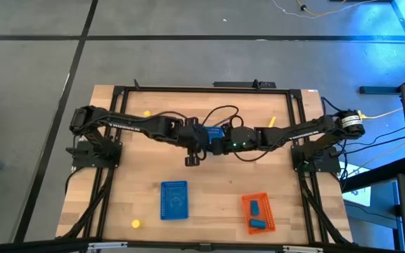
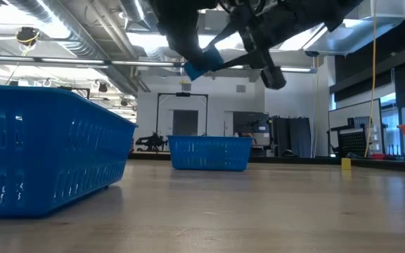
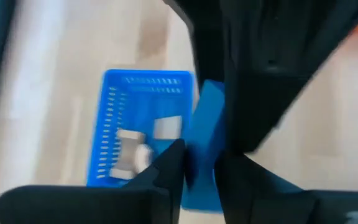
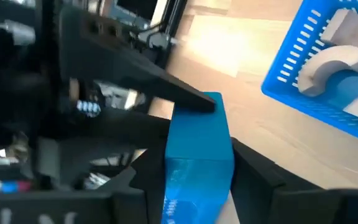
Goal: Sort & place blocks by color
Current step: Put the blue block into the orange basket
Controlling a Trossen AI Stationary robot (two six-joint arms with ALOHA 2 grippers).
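Note:
A blue cuboid block (image 2: 202, 62) hangs in the air above the table's middle, between my two grippers. My left gripper (image 3: 201, 171) and my right gripper (image 4: 197, 180) meet there (image 1: 213, 138), the right one shut on the block, the left one opening. Below them stands a blue mesh basket (image 1: 174, 199) holding tan pieces (image 3: 166, 127), one of them arched (image 4: 328, 65). An orange basket (image 1: 257, 213) holds two blue blocks (image 1: 256, 223). Yellow pieces lie on the table at the near left (image 1: 136, 223), the far left (image 1: 146, 113) and the far right (image 1: 272, 121). My left gripper is letting go of one end of the blue block (image 3: 205, 118) between its two fingers (image 3: 169, 165), coming from the table's left. The block is lifted clear of the table. My right gripper pinches the block's other end (image 4: 197, 155) between its two fingers (image 4: 253, 171), coming from the table's right. One finger of the left gripper (image 4: 188, 102) lies on the block's far end.
The two arms span the table's middle. In the low view a second blue basket (image 2: 209, 152) shows farther back, and a yellow piece (image 2: 346, 163) lies at the right. Bare wood lies between the two near baskets (image 1: 216, 200).

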